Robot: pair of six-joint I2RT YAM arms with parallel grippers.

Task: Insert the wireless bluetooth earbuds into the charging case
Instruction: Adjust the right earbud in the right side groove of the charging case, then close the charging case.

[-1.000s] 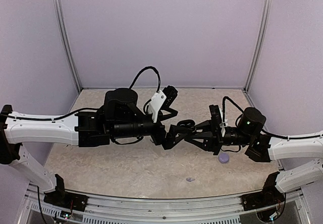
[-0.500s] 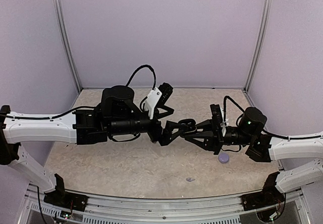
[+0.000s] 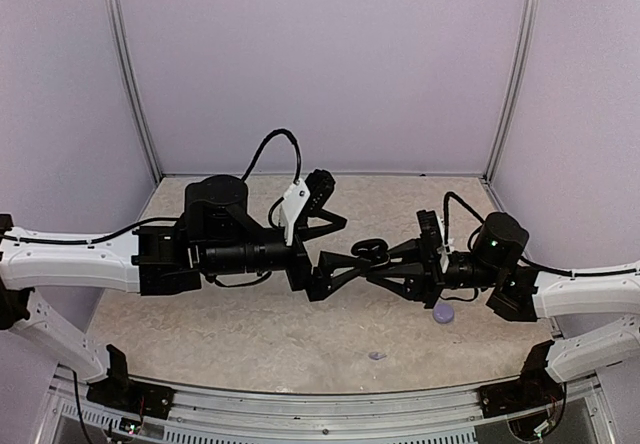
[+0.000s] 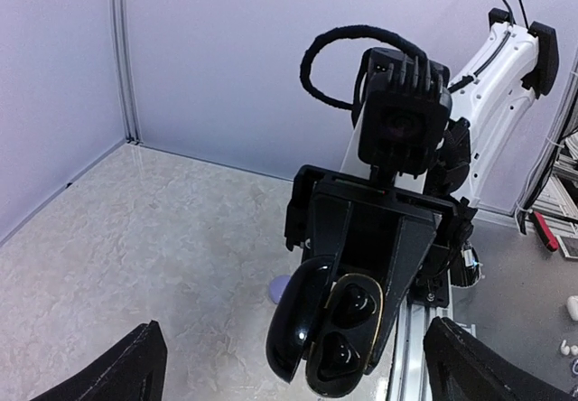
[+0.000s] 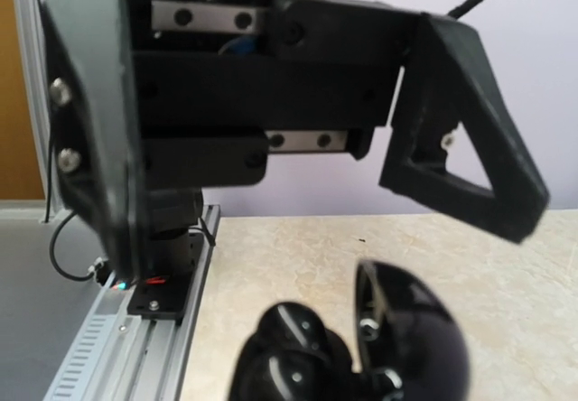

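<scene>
1. The left pincer (image 3: 328, 254) has drawn back toward its own side over the last second. Its tips still nearly reach the case held by the right pincer (image 3: 382, 258). Its jaws stand fully apart, with nothing between them.
2. The right pincer has stayed put. It is clamped on the black charging case (image 4: 330, 333), which it holds up in the air with the lid hinged open, facing the left pincer.
3. Inside the case's gold-rimmed interior sit two dark glossy shapes. Whether they are seated black buds or bare sockets cannot be told.
4. Judging from the empty, open jaws, a delivery to the case is probably finished, and the left arm looks free to fetch another bud.
5. Beneath the right pincer's wrist, a lavender disc (image 3: 442, 313) lies on the worktop (image 3: 250, 334). Nearer the arm bases, below and apart from both pincers, lies what is probably a lavender earbud (image 3: 376, 355), alone and tiny.
6. The worktop is beige with a marbled pattern. Pale lavender walls (image 3: 320, 64) enclose it, with aluminium posts (image 3: 130, 74) in the back corners and a metal rail (image 3: 320, 409) along the near edge.
</scene>
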